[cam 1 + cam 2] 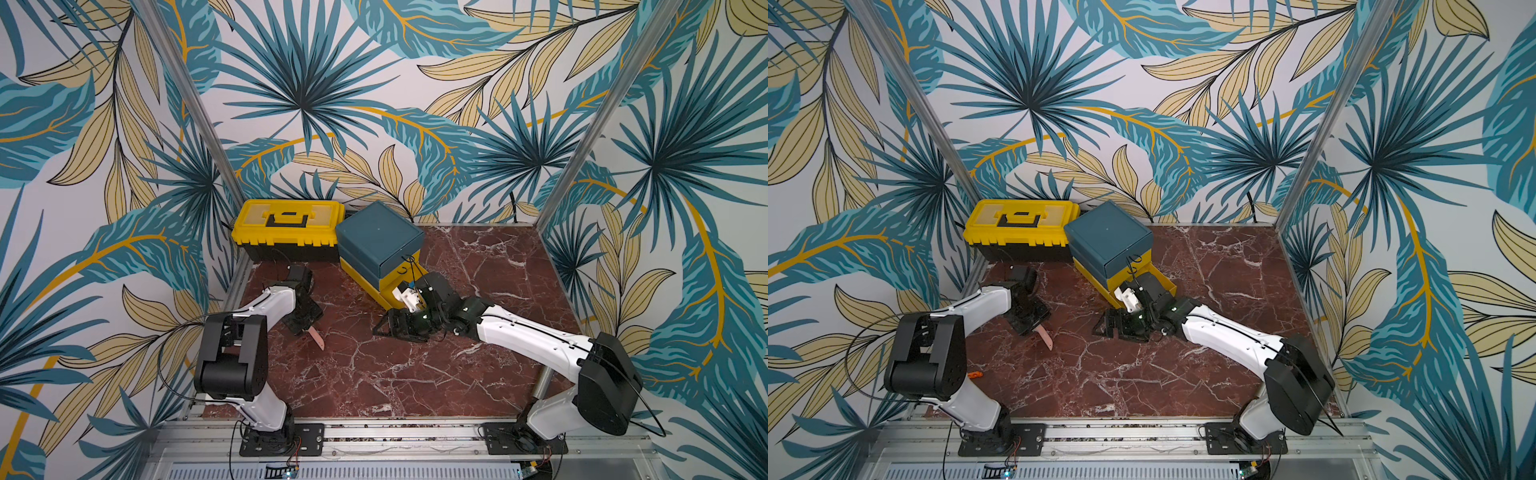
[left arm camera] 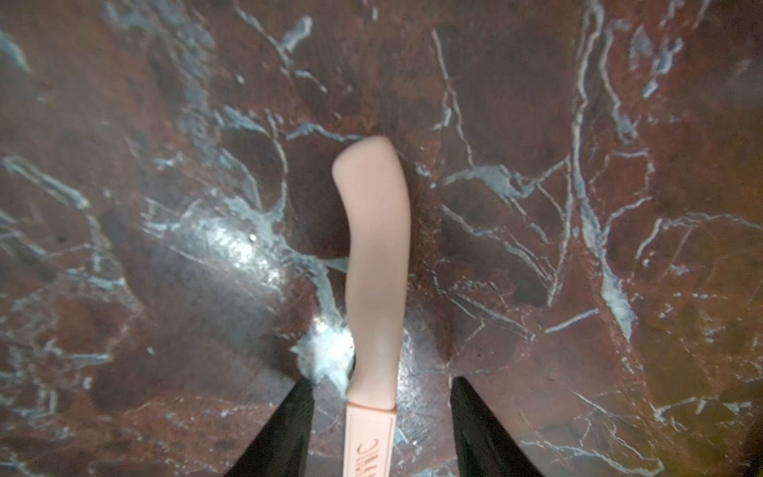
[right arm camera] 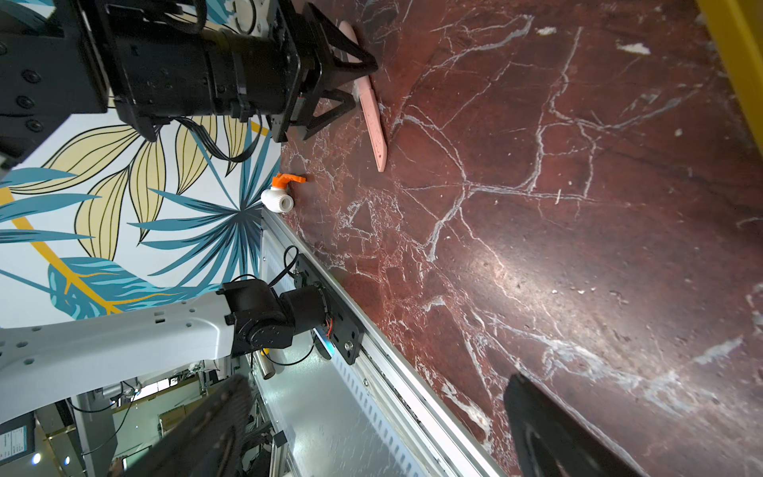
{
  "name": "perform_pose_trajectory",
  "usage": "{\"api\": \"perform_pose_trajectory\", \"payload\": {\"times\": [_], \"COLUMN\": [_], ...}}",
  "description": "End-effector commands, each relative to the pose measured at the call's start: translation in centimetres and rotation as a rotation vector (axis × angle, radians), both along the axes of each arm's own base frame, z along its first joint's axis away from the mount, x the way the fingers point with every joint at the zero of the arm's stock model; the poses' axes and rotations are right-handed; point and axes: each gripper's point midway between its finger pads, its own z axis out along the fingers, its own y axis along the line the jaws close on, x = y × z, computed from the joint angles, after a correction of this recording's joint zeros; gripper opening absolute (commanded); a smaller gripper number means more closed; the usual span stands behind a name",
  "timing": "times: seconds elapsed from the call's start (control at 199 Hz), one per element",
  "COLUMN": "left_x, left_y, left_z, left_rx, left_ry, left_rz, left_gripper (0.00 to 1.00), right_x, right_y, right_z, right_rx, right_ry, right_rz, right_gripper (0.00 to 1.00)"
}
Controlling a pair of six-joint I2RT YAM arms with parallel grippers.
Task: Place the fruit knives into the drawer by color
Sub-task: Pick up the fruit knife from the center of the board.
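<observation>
"So, nearest the front edge, what lay there?"

"Only a small white-and-orange plastic valve (image 3: 277,200), off to the left and no part of the job. Just past it the pink knife (image 2: 373,264) lay flat on the table (image 1: 415,374), alone. No green or blue knife showed anywhere, and whether they were in the chest I could not tell."

"And the left gripper (image 1: 306,326)?"

"It was nose-down over the knife, near where handle meets blade. Its fingers (image 2: 285,433) stood on either side, with bare marble showing between each one and the plastic. So the jaws were apart, about half-wide, touching nothing I could see. I'd judge it straddled the knife across the narrow width because that's the only way to pinch so flat a thing."

"The right gripper (image 1: 386,327)?"

"Farther in, held well above the table, jaws spread wide and empty. It sat just in front of the chest of drawers (image 1: 376,237), whose bottom yellow drawer (image 1: 1165,282) stood pulled out. My guess is that it was posted there to mind the drawer while its partner fetched."

"Why that drawer?"

"Presumably it was the one for pink, but the right arm (image 1: 532,336) hid the inside."

"Beyond?"

"The yellow toolbox (image 1: 286,237), shut, against the back wall beside the chest, not wanted here."
</observation>
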Motion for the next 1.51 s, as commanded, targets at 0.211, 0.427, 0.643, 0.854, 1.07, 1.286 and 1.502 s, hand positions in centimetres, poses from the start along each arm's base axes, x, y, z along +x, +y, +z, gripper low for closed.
{"api": "perform_pose_trajectory", "payload": {"times": [0.211,0.427,0.643,0.854,1.07,1.286,1.502], "left_x": [0.2,0.0,-0.4,-0.4,-0.3,0.3,1.2], "left_y": [0.5,0.3,0.5,0.5,0.3,0.0,-1.5], "left_z": [-1.0,-1.3,-1.7,-1.8,-1.8,-0.5,1.8], "left_rx": [0.011,0.005,0.012,0.016,0.011,0.002,-0.013], "left_ry": [0.006,0.012,0.023,0.026,0.032,0.030,0.030], "left_rz": [-0.028,-0.037,-0.047,-0.057,-0.071,-0.123,-0.236], "left_gripper": [0.41,0.32,0.21,0.14,0.00,0.00,0.00], "right_x": [-0.1,0.1,0.1,-0.1,0.0,0.4,1.1], "right_y": [-0.3,-0.2,-0.2,-0.4,-0.5,-0.6,-1.6], "right_z": [-1.1,-1.4,-1.7,-1.9,-1.9,-1.8,-1.7], "right_rx": [-0.044,-0.054,-0.058,-0.069,-0.074,-0.075,-0.090], "right_ry": [0.009,0.014,0.020,0.022,0.019,0.016,0.005], "right_rz": [0.001,-0.001,0.001,0.007,0.013,0.012,-0.011], "right_gripper": [0.98,0.98,0.98,0.98,0.98,0.98,0.98]}}
